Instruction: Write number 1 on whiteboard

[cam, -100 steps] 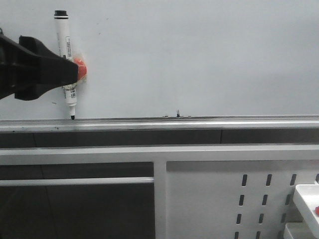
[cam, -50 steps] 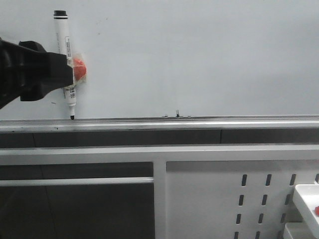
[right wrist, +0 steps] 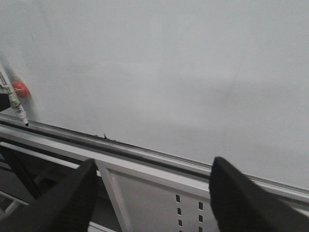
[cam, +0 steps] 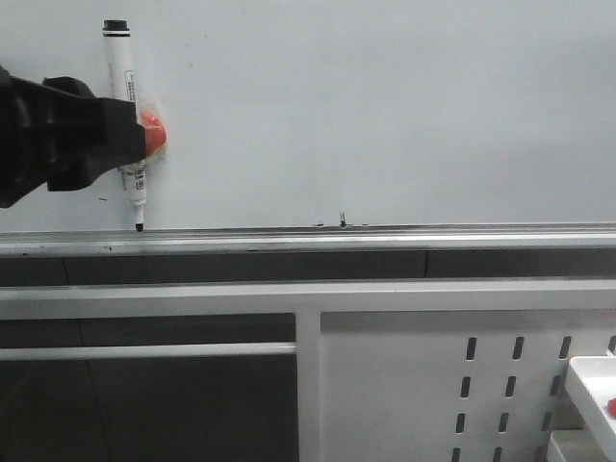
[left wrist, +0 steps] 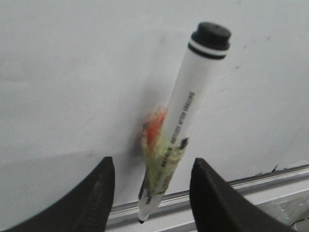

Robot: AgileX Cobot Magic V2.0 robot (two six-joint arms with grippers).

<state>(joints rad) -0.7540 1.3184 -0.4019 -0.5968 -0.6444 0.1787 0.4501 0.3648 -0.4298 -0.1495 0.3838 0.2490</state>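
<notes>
The whiteboard (cam: 385, 106) fills the upper front view, above its silver rail (cam: 385, 238). A white marker (cam: 123, 87) with a black end hangs near-upright against the board at the left, tip down just above the rail. A red blob (cam: 154, 135) and yellowish tape sit at its middle. My left gripper (cam: 135, 144) is level with the marker's middle. In the left wrist view it (left wrist: 153, 164) is open, and the marker (left wrist: 193, 96) stands between the fingers, touching neither. My right gripper (right wrist: 154, 164) is open and empty, facing the board further right. No number 1 shows on the board.
Tiny dark specks (cam: 343, 219) sit on the board just above the rail. Below the rail is a white metal panel with slotted holes (cam: 500, 375) and dark open space to its left. A white tray (cam: 592, 385) pokes in at the bottom right.
My left gripper has drawn back slightly to the left from the marker. The marker has stayed in place on the board.
</notes>
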